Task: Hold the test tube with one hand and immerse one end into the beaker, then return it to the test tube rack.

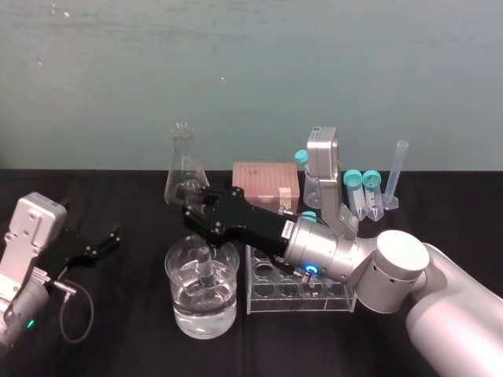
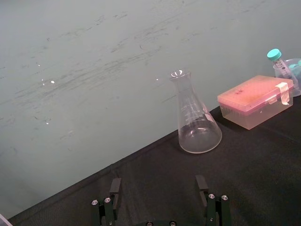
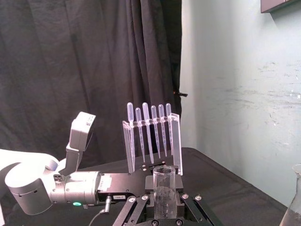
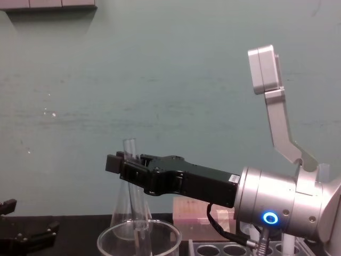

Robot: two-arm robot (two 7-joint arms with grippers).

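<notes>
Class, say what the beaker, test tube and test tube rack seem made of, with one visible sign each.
The beaker: likely clear glass; thick glossy rim, see-through wall. The test tube, held by the right gripper: probably thin clear glass; fully transparent. The test tube rack: seemingly pale translucent plastic; cloudy flat walls, round holes.

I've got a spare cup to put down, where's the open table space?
Bare cloth: back left, between the flask and the left gripper, and the front edge before the test tube rack. Crowded: the right gripper holds the test tube in the beaker, and the back right around the pink box.
</notes>
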